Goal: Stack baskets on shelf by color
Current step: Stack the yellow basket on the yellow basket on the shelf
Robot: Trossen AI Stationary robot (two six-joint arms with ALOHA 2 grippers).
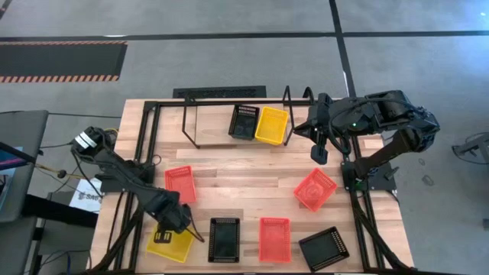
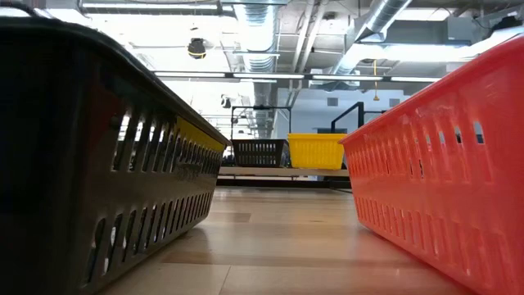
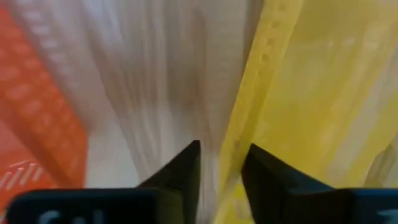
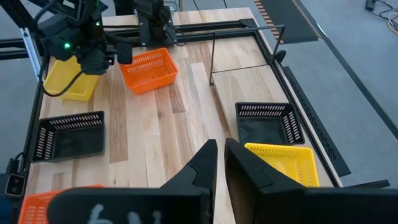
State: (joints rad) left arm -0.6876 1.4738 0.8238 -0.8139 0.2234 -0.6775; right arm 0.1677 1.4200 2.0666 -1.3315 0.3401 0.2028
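My left gripper (image 1: 174,223) points down over the near-left yellow basket (image 1: 170,244), which sits flat on the table. In the left wrist view its fingers stand close together astride that basket's rim (image 3: 249,106), one finger (image 3: 186,171) over the wood, the other (image 3: 267,177) over the basket's inside. My right gripper (image 1: 319,150) hangs high at the far right, shut and empty (image 4: 221,163). The shelf (image 1: 191,130) carries a black basket (image 1: 244,121) and a yellow basket (image 1: 272,125) side by side. My left gripper comes from above at the yellow basket's far rim (image 3: 231,163), one finger outside the wall and one inside. A sliver of table shows between the outer finger and the rim. I cannot tell whether the inner finger touches it. The basket rests on the table.
Loose baskets lie on the table: red ones (image 1: 180,184) (image 1: 315,189) (image 1: 274,239), black ones (image 1: 224,239) (image 1: 323,248). A black frame (image 1: 145,130) edges the tabletop. In the low view a black basket (image 2: 106,164) and a red one (image 2: 442,164) stand close on either side.
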